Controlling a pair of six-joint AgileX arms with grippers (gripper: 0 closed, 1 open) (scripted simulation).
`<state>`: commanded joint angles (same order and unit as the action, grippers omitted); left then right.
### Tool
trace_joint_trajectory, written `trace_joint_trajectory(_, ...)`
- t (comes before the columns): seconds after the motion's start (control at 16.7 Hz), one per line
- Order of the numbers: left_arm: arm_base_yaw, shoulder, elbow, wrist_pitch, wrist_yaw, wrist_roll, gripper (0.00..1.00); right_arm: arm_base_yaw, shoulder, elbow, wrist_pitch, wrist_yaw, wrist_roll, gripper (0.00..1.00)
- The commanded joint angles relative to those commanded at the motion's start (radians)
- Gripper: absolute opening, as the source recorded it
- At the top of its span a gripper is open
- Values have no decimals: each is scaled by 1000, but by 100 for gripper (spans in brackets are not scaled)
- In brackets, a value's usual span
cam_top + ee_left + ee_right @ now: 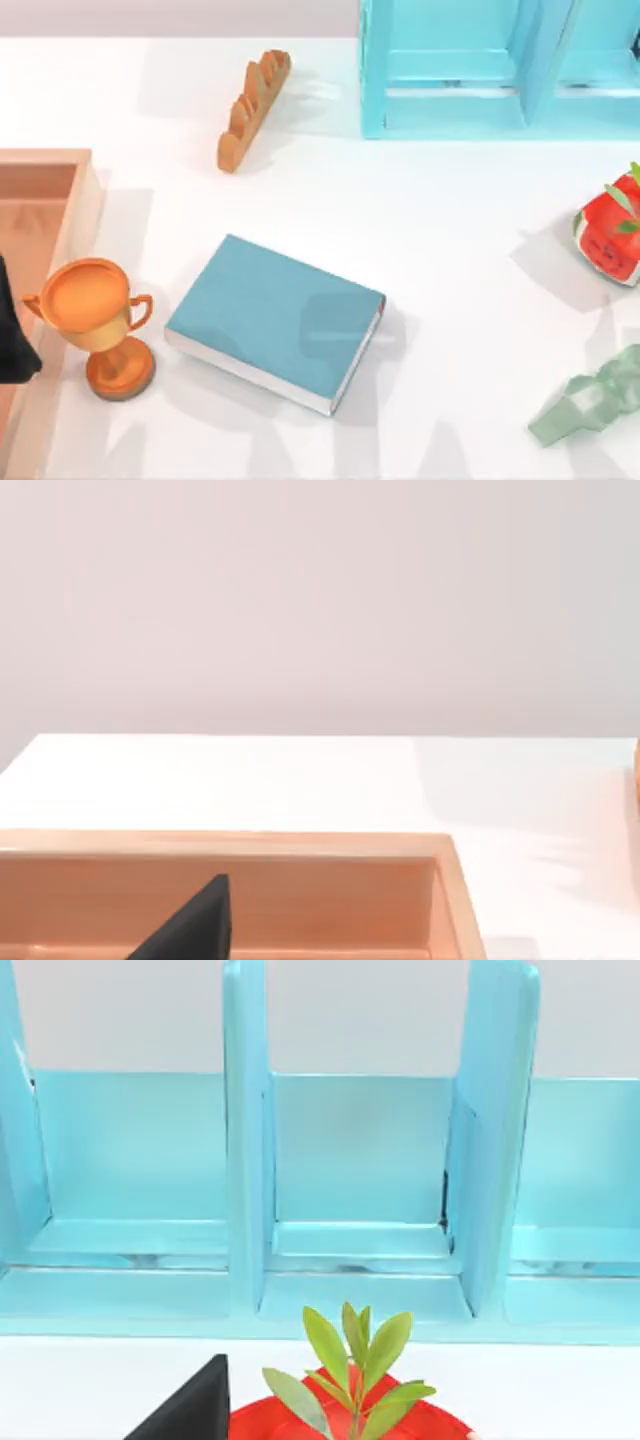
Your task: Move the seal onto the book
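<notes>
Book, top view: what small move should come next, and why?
Probably start one arm toward the seal: the book lies flat, cover bare, while the left arm sits over the wooden tray and the right arm's finger is by the watermelon plant pot.

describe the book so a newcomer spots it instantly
On the white table, look at the near middle, right of the orange trophy. The book lies flat there, skewed to the table edges. It is the only flat teal slab with white page edges; the light-blue shelf stands upright at the back.
</notes>
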<state>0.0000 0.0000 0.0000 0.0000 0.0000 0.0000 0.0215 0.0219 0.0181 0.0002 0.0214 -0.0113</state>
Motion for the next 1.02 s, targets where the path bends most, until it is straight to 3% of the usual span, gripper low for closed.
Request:
trace_joint_trajectory(0.54, 5, 31, 30, -27, 0, 6, 100, -21, -22, -18, 0, -21, 11, 100)
trace_joint_trajectory(0.78, 34, 220, 206, -180, 0, 38, 100, -21, -22, -18, 0, -21, 11, 100)
trace_joint_trajectory(1.02, 80, 550, 501, -421, 0, 89, 100, -21, -22, -18, 0, -21, 11, 100)
